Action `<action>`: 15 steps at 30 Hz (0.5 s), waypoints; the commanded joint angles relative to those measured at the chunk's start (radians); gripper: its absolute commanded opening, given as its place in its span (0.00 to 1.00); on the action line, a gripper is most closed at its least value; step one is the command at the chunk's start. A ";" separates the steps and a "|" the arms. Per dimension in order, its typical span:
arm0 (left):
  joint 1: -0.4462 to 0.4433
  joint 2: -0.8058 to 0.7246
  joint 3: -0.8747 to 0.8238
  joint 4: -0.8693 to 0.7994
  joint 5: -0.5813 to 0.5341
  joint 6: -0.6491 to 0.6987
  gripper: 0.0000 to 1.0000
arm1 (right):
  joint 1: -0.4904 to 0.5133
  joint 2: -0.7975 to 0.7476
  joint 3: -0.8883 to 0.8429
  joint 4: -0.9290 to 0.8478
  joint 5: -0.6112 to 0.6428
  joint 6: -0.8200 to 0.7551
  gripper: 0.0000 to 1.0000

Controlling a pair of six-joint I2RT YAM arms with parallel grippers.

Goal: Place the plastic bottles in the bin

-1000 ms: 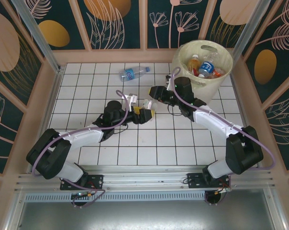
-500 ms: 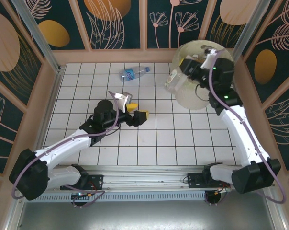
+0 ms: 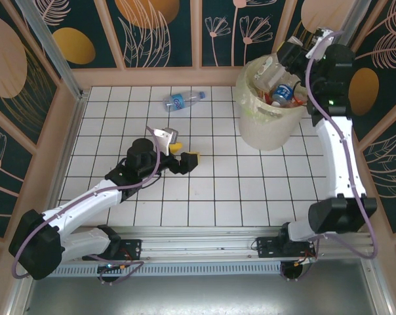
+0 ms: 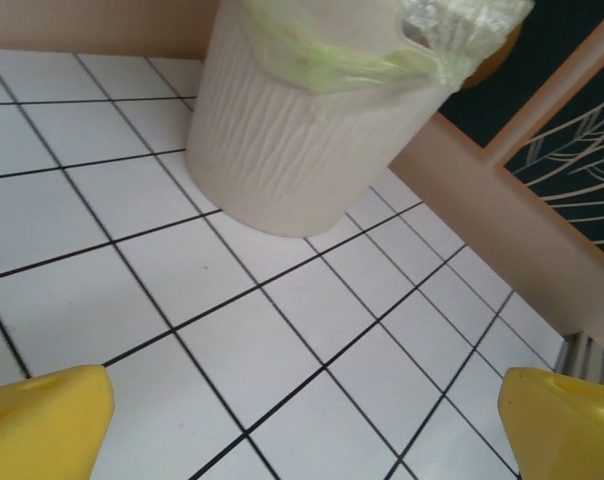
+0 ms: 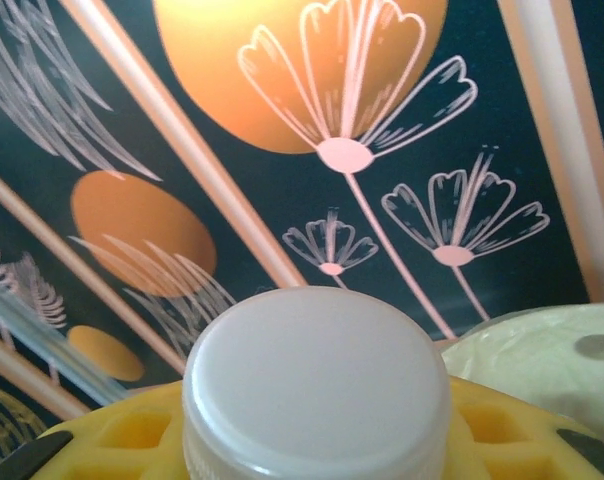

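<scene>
A clear plastic bottle with a blue label (image 3: 182, 100) lies on the white tiles at the far middle of the table. The pale cream bin (image 3: 269, 117) stands at the far right, holding several bottles (image 3: 284, 93). My right gripper (image 3: 284, 58) hangs over the bin's far rim, shut on a bottle whose white cap (image 5: 317, 375) sits between the yellow fingers (image 5: 132, 435). My left gripper (image 3: 185, 157) is low over the table's middle, open and holding nothing. Its yellow fingertips (image 4: 44, 415) stand wide apart, and the bin (image 4: 292, 130) is ahead of it.
Wooden-framed panels painted with flowers (image 3: 158, 29) wall in the table at the back and sides. The bin's clear bag liner (image 4: 382, 55) folds over its rim. Bare tiles (image 3: 237, 190) lie between the arms.
My right arm has carried its bottle from the table's middle up and back to over the bin. My left gripper has risen and shifted slightly, still open.
</scene>
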 commanded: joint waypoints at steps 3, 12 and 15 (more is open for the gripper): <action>0.001 -0.025 0.026 -0.077 -0.113 0.042 0.99 | -0.014 0.123 0.109 -0.074 0.056 -0.087 0.41; 0.001 -0.026 0.029 -0.109 -0.137 0.058 0.99 | -0.033 0.304 0.252 -0.219 0.059 -0.125 0.43; 0.001 -0.019 0.031 -0.111 -0.131 0.051 0.98 | -0.044 0.367 0.318 -0.286 0.022 -0.109 0.44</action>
